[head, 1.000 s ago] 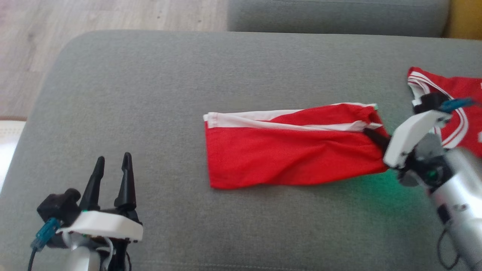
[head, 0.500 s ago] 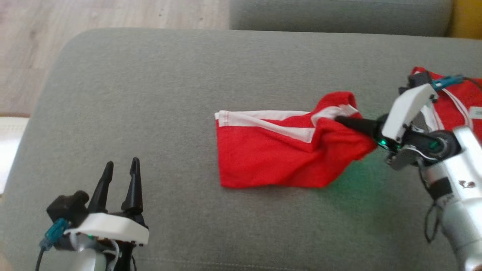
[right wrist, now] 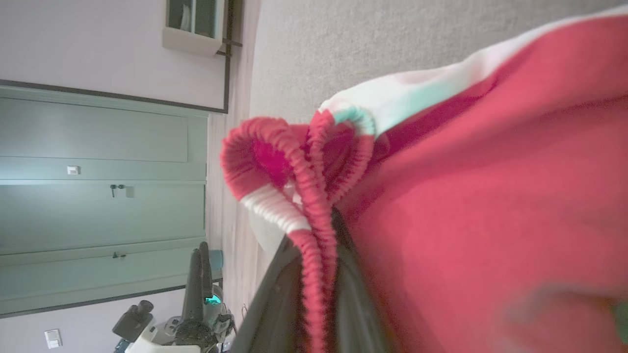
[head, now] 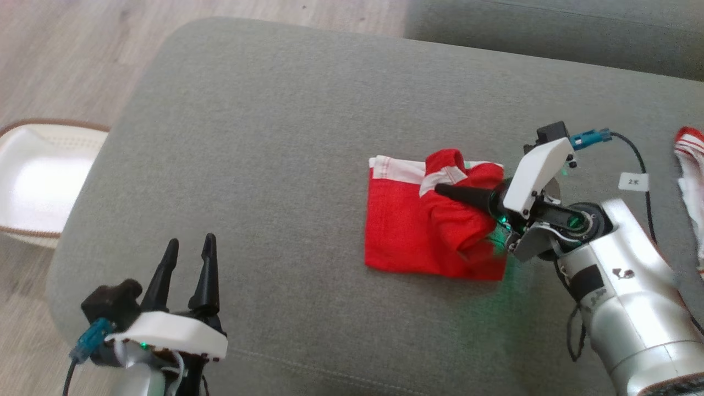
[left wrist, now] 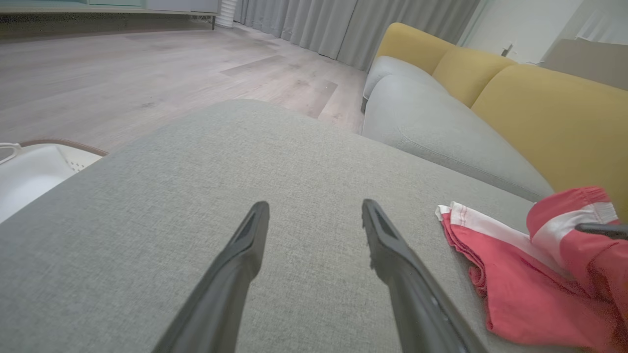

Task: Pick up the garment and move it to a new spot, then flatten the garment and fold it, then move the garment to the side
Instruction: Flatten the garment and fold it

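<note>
The garment (head: 407, 231) is red with white stripes and lies half doubled over on the grey cushion (head: 275, 137). My right gripper (head: 443, 190) is shut on its gathered elastic edge, held above the garment's middle with the fabric draped under the fingers. The right wrist view shows the bunched waistband (right wrist: 299, 196) pinched between my dark fingers (right wrist: 274, 294). At the lower left my left gripper (head: 191, 240) stands open and holds nothing, well clear of the cloth. In the left wrist view its fingers (left wrist: 245, 255) point across bare cushion, with the garment (left wrist: 520, 289) to their right.
A white basket (head: 33, 181) sits on the wooden floor left of the cushion. Another red and white garment (head: 690, 165) lies at the right edge. A second grey seat (head: 550, 33) lies behind, with yellow backrests (left wrist: 539, 113).
My right gripper has carried the garment's right edge up and leftward over the rest, doubling the cloth. The head camera has shifted, bringing the basket into view. The left gripper stays open.
</note>
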Robot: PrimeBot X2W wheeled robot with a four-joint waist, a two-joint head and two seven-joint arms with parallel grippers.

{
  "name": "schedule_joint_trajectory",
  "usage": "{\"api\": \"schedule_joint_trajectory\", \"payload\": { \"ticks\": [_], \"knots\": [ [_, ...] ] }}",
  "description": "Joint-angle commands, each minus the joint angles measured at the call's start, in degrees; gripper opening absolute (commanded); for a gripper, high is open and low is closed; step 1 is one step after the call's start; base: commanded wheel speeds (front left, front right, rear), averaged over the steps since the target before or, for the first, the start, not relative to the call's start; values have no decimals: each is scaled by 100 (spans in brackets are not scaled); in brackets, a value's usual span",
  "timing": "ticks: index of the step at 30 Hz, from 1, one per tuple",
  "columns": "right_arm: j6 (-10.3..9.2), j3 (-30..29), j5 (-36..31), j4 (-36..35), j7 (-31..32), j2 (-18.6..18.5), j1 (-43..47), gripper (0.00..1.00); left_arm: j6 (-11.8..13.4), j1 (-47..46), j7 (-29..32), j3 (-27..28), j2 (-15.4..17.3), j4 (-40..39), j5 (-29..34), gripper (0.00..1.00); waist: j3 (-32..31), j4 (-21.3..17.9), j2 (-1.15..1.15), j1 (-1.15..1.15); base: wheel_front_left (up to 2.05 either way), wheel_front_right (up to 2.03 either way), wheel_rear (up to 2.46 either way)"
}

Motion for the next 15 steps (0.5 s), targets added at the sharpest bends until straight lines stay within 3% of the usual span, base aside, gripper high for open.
{"api": "schedule_joint_trajectory", "payload": {
  "ticks": [1, 12, 13, 15],
  "knots": [
    [-4, 70, -31, -153, -68, 94, -359, 0, -31, -305, -70, 187, 14, -151, -31, 100, 27, 82, 0, 0, 0, 0, 0],
    [-4, 257, -368, 424, -881, 326, -594, 0, -34, -331, -70, 241, -5, -90, -38, 100, 44, 163, 0, 0, 0, 0, 0],
    [-4, 300, -409, 472, -948, 339, -623, 12, -34, -341, -70, 245, -6, -80, -41, 100, 47, 150, 0, 0, 0, 0, 0],
    [-4, 355, -414, 552, -1031, 364, -665, 87, -34, -359, -70, 262, -8, -65, -46, 100, 48, 117, 0, 0, 0, 0, 0]
  ]
}}
